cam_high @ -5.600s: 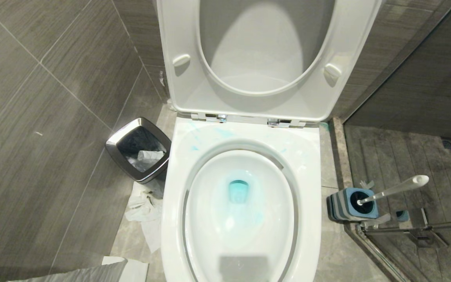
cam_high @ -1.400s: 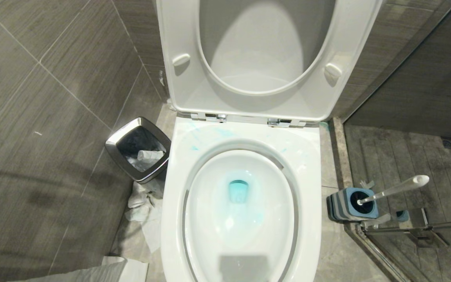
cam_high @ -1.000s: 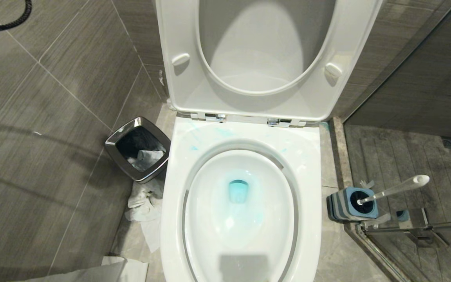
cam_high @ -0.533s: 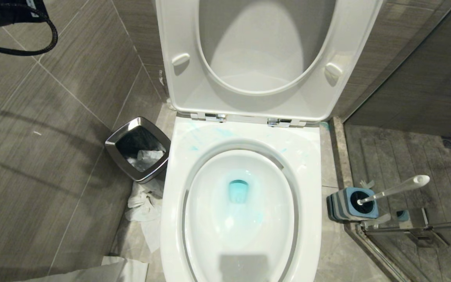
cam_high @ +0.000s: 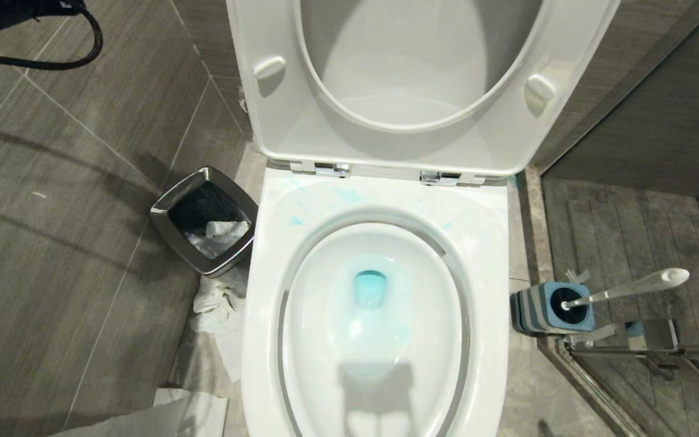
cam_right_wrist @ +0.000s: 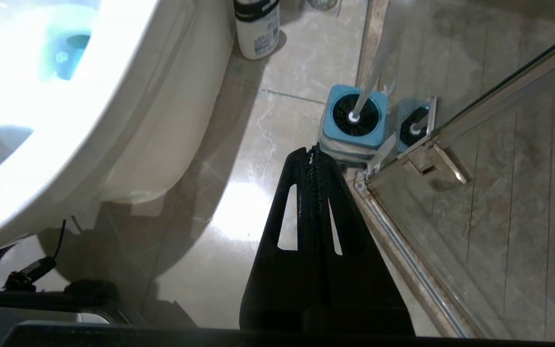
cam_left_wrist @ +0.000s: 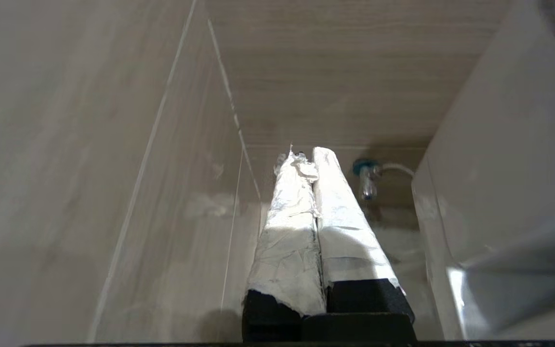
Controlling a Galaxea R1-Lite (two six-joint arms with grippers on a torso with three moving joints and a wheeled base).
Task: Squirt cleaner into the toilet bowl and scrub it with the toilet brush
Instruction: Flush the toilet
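Note:
The white toilet bowl (cam_high: pixel 484 243) stands open, seat and lid raised. Turquoise cleaner (cam_high: pixel 369 290) tints the water at the drain, and thin streaks of it mark the back rim. The toilet brush (cam_high: pixel 628 289) leans in its blue holder (cam_high: pixel 554 306) on the floor to the right. My left gripper (cam_left_wrist: pixel 306 156), fingers wrapped in white tape, is shut and empty, pointing into the wall corner beside the toilet. My right gripper (cam_right_wrist: pixel 312 150) is shut and empty, low over the floor just short of the blue holder (cam_right_wrist: pixel 354 120).
A chrome-rimmed bin (cam_high: pixel 204 221) sits left of the toilet, with crumpled paper (cam_high: pixel 216 309) on the floor beside it. A glass shower door rail (cam_high: pixel 647 351) runs behind the brush holder. A white bottle (cam_right_wrist: pixel 257 29) stands by the toilet base. A water valve (cam_left_wrist: pixel 366 178) juts from the wall.
My left arm with its black cable has come into the top left of the head view. The head camera has tipped, so the whole scene has shifted and looks a little nearer.

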